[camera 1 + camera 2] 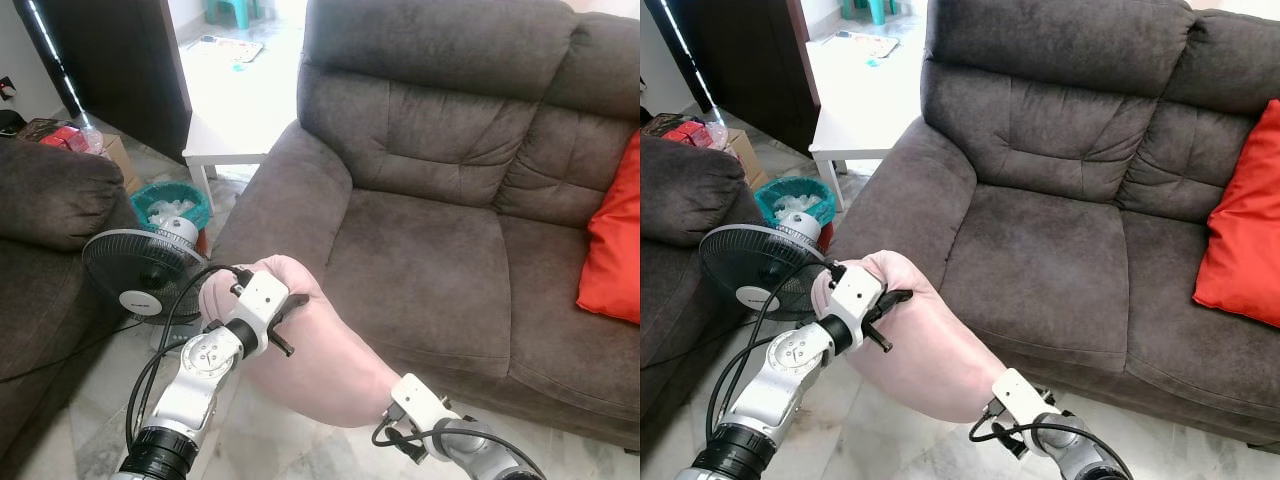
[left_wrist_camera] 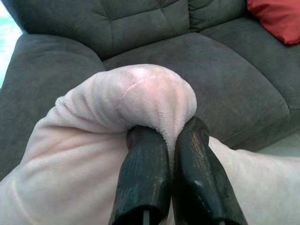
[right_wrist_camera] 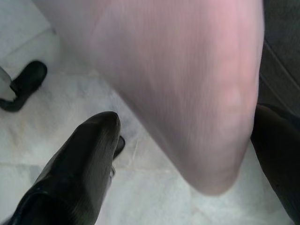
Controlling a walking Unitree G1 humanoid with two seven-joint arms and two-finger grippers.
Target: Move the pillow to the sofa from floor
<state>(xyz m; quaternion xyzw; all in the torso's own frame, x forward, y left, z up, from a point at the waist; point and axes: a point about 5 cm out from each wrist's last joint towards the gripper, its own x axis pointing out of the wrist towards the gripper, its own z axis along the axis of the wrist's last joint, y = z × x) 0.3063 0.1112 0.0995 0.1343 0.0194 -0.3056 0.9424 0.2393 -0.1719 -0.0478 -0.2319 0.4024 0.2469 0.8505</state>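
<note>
A pale pink pillow (image 1: pixel 325 355) hangs in the air in front of the dark grey sofa (image 1: pixel 430 270), level with the front of its left seat and beside its left armrest. My left gripper (image 2: pixel 171 136) is shut on a bunched fold at the pillow's upper end. At the pillow's lower end is my right gripper (image 3: pixel 187 122), open, one black finger (image 3: pixel 89 154) on each side of the hanging corner, above the tiled floor. The sofa's left seat is bare.
A red cushion (image 1: pixel 615 250) leans at the sofa's right end. A standing fan (image 1: pixel 140 270) and a teal bin (image 1: pixel 170 205) are on the floor to my left, with a white table (image 1: pixel 225 145) behind them. Another dark sofa (image 1: pixel 50 200) is at far left.
</note>
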